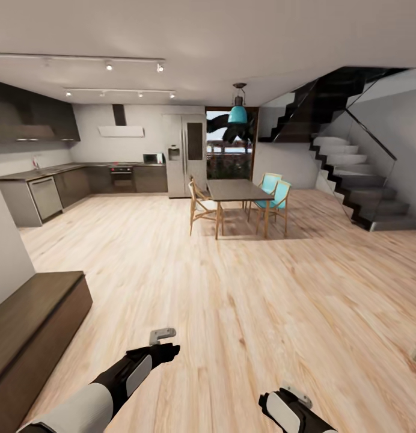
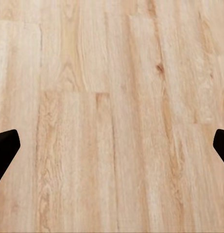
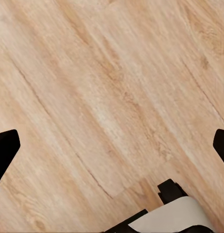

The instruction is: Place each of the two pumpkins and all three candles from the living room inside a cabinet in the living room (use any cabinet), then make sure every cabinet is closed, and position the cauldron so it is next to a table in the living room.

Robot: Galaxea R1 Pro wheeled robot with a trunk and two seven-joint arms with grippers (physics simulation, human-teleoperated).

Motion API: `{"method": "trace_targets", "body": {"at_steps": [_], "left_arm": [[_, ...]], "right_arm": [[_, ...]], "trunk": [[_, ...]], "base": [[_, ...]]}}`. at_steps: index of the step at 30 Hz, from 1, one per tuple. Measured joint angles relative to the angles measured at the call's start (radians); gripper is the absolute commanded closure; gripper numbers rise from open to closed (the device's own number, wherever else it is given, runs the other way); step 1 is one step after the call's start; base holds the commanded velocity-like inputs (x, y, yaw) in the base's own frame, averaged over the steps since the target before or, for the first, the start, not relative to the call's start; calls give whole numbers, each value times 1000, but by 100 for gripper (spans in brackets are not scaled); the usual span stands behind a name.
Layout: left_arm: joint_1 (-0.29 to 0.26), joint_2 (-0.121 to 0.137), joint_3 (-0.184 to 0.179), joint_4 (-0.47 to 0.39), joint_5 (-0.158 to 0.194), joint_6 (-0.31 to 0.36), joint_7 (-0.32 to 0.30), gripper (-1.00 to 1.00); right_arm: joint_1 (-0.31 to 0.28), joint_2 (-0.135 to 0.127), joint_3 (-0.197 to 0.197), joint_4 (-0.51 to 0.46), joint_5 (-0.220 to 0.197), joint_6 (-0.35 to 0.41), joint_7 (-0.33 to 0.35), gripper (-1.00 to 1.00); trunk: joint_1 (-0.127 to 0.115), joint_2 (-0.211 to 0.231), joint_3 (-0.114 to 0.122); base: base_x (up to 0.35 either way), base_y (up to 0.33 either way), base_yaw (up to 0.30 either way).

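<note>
While the robot faces the open kitchen-diner, the long low dark brown wooden cabinet [image 1: 33, 328] lies near the left arm, front not visible; pumpkins, candles and cauldron aren't in these frames, so I judge this a travel/search step. Left gripper [image 2: 112, 145] and right gripper [image 3: 112, 145] hang over pale wood plank floor [image 1: 244, 300], jaws wide, holding nothing; next move needs a turn toward the living room, away from the dark dining table [image 1: 238, 191].
</note>
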Motion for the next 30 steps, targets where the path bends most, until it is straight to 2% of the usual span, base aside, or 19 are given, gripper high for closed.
{"method": "trace_targets", "body": {"at_steps": [3,14,30], "left_arm": [[0,0,0,0,0,0,0,-100],[6,0,-1,0,0,-1,0,-100],[6,-1,-1,0,0,-1,0,-100]], "right_arm": [[0,0,0,15,0,-31,0,-100],[0,3,1,45,0,-51,0,-100],[0,1,1,48,0,-53,0,-100]], "trunk": [[0,0,0],[0,0,1],[0,0,16]], "base": [[337,0,-5],[337,0,-23],[337,0,-211]]}}
